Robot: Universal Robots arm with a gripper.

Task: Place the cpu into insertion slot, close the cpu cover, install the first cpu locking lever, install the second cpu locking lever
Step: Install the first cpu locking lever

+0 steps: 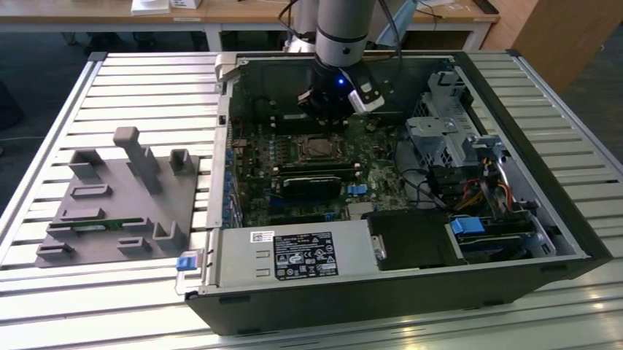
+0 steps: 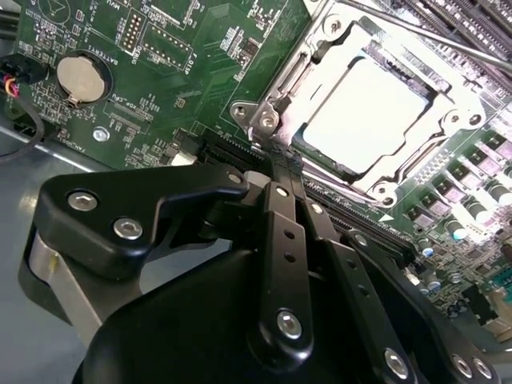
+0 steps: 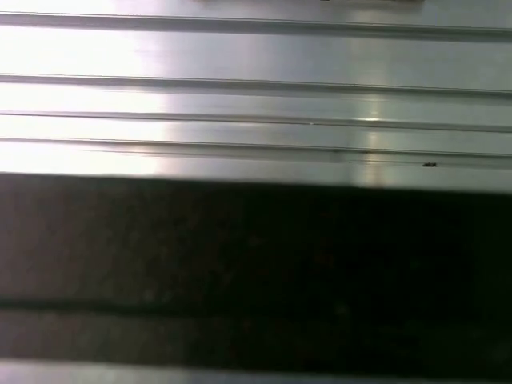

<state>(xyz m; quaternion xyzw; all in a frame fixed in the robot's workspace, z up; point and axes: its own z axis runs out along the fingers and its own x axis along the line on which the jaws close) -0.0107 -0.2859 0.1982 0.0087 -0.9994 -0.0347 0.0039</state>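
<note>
Already seated: cpu [image 2: 366, 112] lies flat in its socket, cpu cover [image 2: 298, 60] framing it. Gripper [image 2: 282, 160], fingers pressed together and holding nothing, tips at the socket's near corner; chip just beyond them.

An open computer case [image 1: 574, 240] lies on its side on a table [image 1: 146, 87] of ribbed aluminium slats. Inside the case, a green circuit board [image 1: 292, 182] covers the floor. A black rectangular module [image 1: 314, 188] sits on the board. A grey power supply box [image 1: 292, 257] with a white label occupies the near wall, and a blue tab [image 1: 185, 262] sits at its corner on the exterior view's left. A metal drive cage [image 1: 443, 135] stands on the exterior view's right, with a bundle of cables [image 1: 467, 193] beside it. A grey plastic fixture [image 1: 117, 204] with upright posts rests on the table, close beside the case. In the second wrist view, a round coin battery [image 2: 84, 76] is seated on the board.
</note>
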